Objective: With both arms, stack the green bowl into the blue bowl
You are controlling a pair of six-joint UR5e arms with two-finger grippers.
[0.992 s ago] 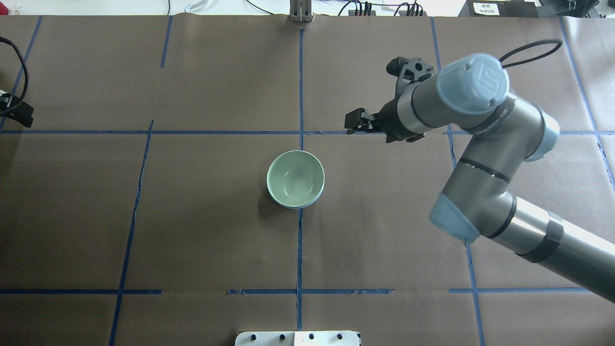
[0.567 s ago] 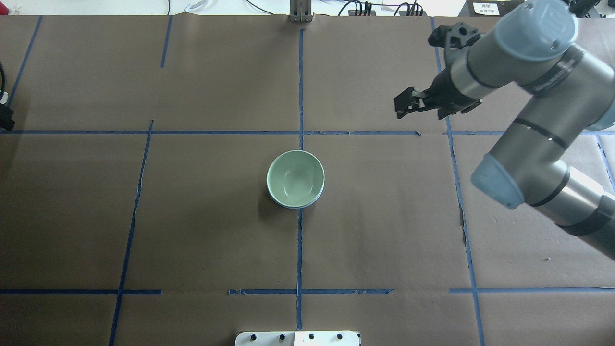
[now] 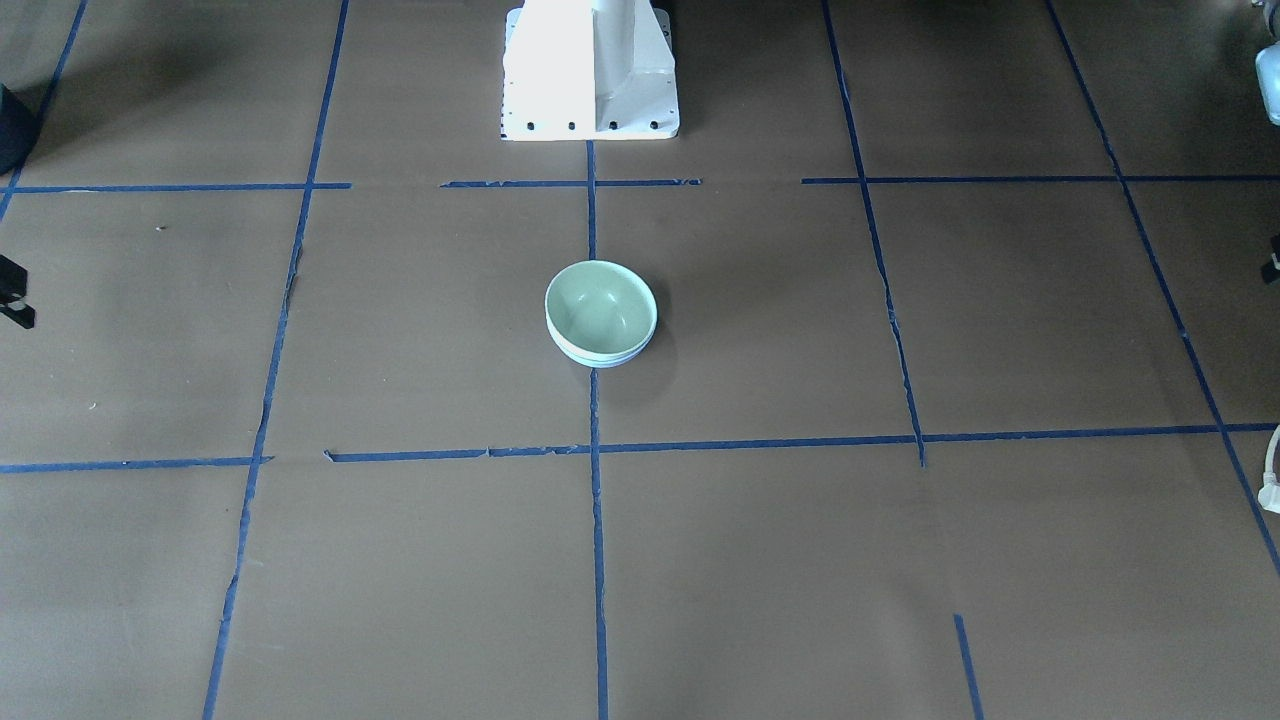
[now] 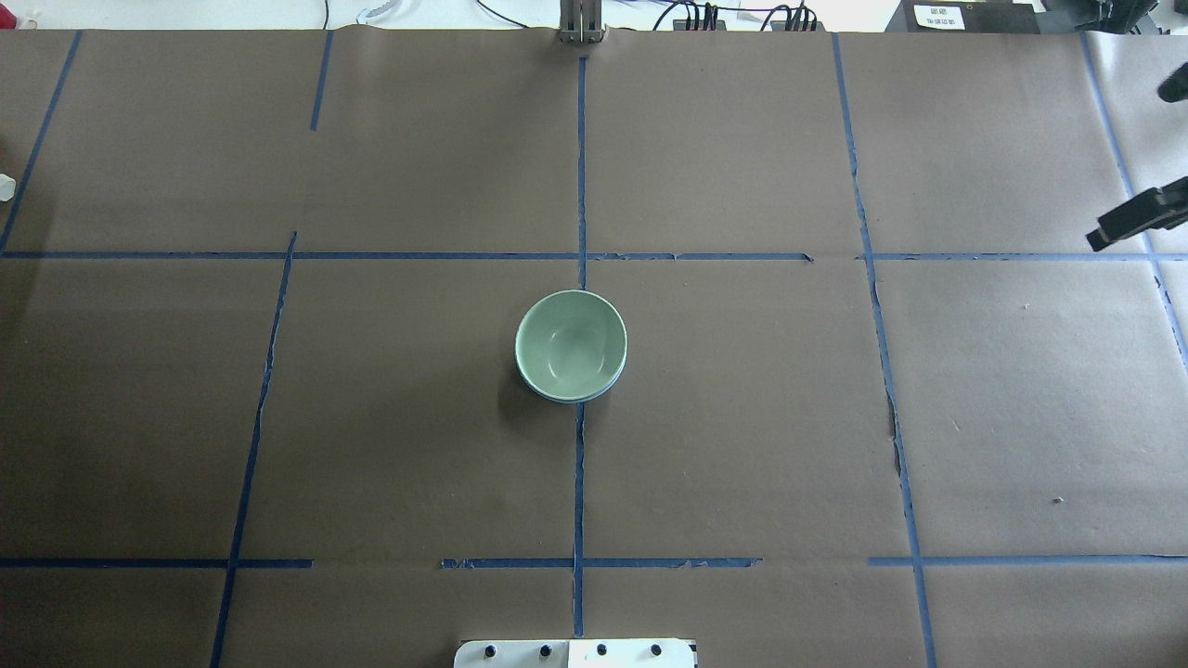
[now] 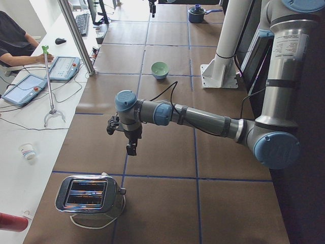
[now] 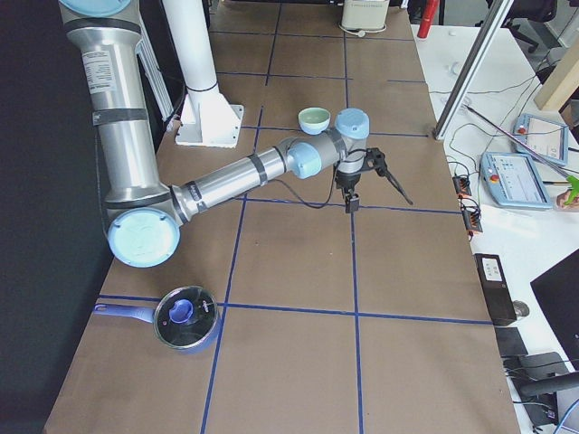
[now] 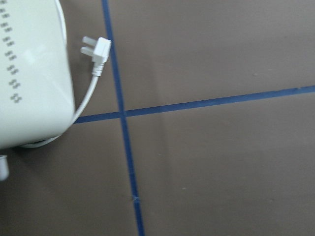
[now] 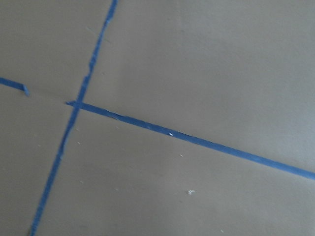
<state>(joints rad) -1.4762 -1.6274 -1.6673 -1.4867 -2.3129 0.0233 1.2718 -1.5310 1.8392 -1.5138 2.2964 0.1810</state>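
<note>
**Bench layout.** The green bowl (image 4: 568,341) is sitting upright inside the blue bowl (image 3: 600,360), of which only a thin rim is showing beneath it. The pair is resting at the middle of the bench (image 4: 371,417), on a blue tape line (image 4: 578,482), in front of the white pedestal base (image 3: 590,70). A chrome toaster (image 5: 89,194) is standing at the bench end on the robot's left. A lidded saucepan (image 6: 185,318) is lying at the end on its right. Both are well apart from the bowls.

**Arms.** The left fingers (image 5: 131,148) are hanging point-down over bare bench near the toaster. The right fingers (image 6: 351,204) are hanging likewise toward the opposite end. Neither is touching anything. Both pairs are standing wide apart. The left wrist view is showing a white plug (image 7: 98,49) beside a white appliance (image 7: 29,73).
</note>
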